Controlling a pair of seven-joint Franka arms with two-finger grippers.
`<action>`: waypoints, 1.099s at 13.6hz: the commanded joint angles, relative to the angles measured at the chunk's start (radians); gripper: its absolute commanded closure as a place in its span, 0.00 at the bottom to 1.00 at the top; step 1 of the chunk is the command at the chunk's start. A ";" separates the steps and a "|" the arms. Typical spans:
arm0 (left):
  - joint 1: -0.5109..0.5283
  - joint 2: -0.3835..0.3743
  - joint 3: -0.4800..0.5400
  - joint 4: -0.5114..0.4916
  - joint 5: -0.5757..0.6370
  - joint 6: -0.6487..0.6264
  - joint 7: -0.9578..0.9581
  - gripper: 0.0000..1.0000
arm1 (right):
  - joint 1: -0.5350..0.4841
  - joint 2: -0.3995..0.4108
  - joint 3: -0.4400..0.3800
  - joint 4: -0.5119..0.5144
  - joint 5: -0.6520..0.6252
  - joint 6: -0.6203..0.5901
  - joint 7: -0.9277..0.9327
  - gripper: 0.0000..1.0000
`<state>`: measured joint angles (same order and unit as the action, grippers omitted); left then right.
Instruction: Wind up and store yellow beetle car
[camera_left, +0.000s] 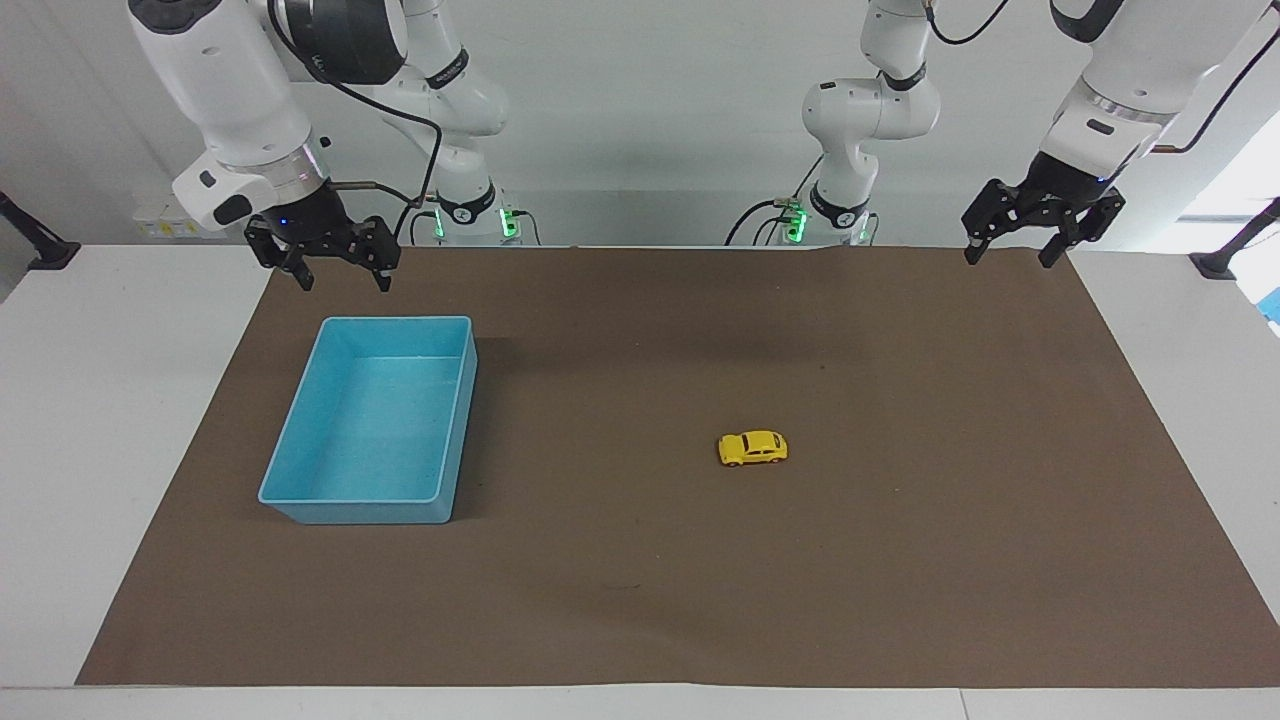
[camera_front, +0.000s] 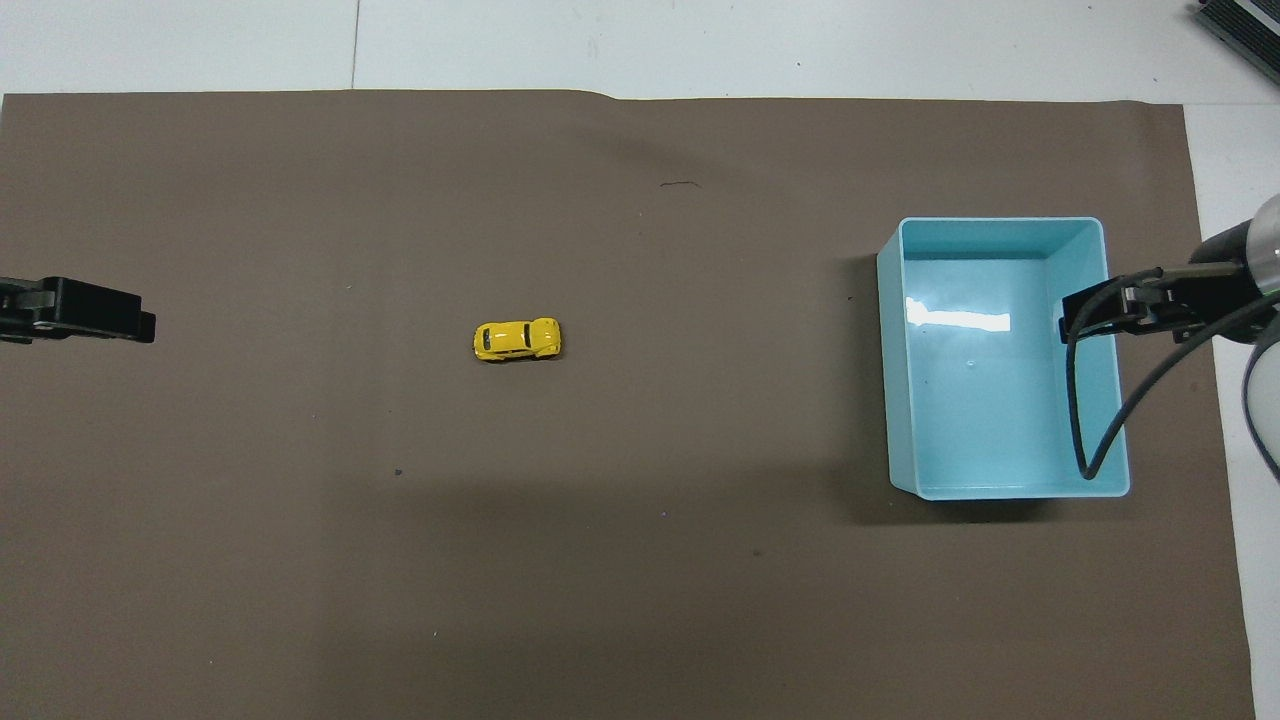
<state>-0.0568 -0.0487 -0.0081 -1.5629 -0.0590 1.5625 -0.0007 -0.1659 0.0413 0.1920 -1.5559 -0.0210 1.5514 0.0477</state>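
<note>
The car (camera_left: 753, 448) is seen on its wheels on the brown mat (camera_left: 900, 560) of the table (camera_left: 100, 400), well apart from the blue tray (camera_left: 290, 440). The left tool (camera_left: 1010, 258) is held spread above the mat's edge. The right tool (camera_left: 342, 282) is held spread above the tray.

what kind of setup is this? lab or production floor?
Most likely a robotics lab bench, not production. Two arms, left gripper and right gripper, hang with open jaws over a white table covered by a brown mat. The only props are a toy car and an empty blue tray.
</note>
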 joint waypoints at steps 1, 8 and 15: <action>0.012 -0.026 -0.003 -0.034 -0.009 0.019 0.002 0.00 | -0.018 0.008 0.012 0.011 0.009 0.002 -0.020 0.00; 0.006 -0.028 -0.004 -0.036 -0.009 0.016 -0.002 0.00 | -0.018 0.008 0.012 0.011 0.009 0.002 -0.020 0.00; 0.003 -0.028 -0.009 -0.037 -0.009 0.014 -0.007 0.00 | -0.018 0.008 0.012 0.011 0.009 0.002 -0.020 0.00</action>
<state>-0.0568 -0.0487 -0.0126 -1.5639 -0.0590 1.5629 -0.0009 -0.1659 0.0413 0.1920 -1.5559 -0.0210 1.5514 0.0477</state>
